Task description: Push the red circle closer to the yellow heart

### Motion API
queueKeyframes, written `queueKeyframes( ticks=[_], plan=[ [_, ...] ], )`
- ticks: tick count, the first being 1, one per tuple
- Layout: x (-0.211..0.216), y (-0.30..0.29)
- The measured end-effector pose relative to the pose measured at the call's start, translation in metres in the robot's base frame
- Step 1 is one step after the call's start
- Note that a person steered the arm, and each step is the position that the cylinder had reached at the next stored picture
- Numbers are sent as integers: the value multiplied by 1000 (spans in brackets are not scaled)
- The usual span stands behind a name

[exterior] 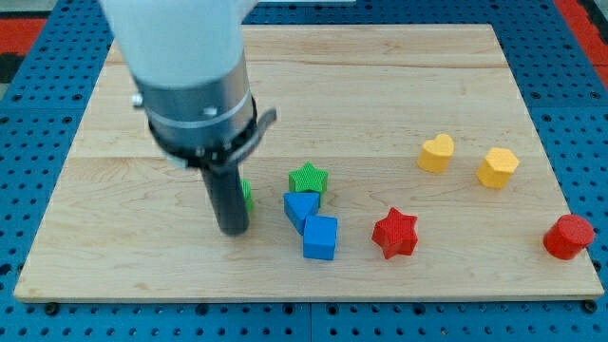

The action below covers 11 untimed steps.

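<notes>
My tip: [233,229] it rests on the tabletop [380,85] at the view's left-centre, pressed against a green block [246,196] that my rod mostly hides, so I cannot tell its shape.
Fingers: I have none; the arm ends in a plain rod, so nothing is gripped and there is nothing to open or close.
Red circle: [568,237] it sits by itself near the tabletop's right edge, low in the view, well apart from my tip.
Yellow heart: [436,153] it lies up and to the view's left of the red circle, with a yellow hexagon-like block [498,167] just beside it on the right.
Why I stand here: I judge the task is barely begun, since my tip is across the board from the circle.
Cluster between: a green star [308,178], a blue block of unclear shape [301,208] touching a blue cube [320,237], and a red star [395,233] lie along my way to the right.
Next move needs: I would have to reach the circle's lower-right side, so a push sends it up and left toward the heart.
Risk: the yellow hexagon sits close to that line and may get bumped; the edge is close behind the circle.
</notes>
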State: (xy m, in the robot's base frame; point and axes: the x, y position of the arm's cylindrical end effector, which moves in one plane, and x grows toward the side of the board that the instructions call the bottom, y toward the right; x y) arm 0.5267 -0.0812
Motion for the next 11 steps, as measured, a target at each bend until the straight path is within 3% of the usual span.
queueKeyframes(
  ticks=[1,2,4,6,9,11],
  plan=[
    [26,-9],
    [61,25],
    [91,208],
    [91,357],
    [9,364],
    [-14,257]
  ],
)
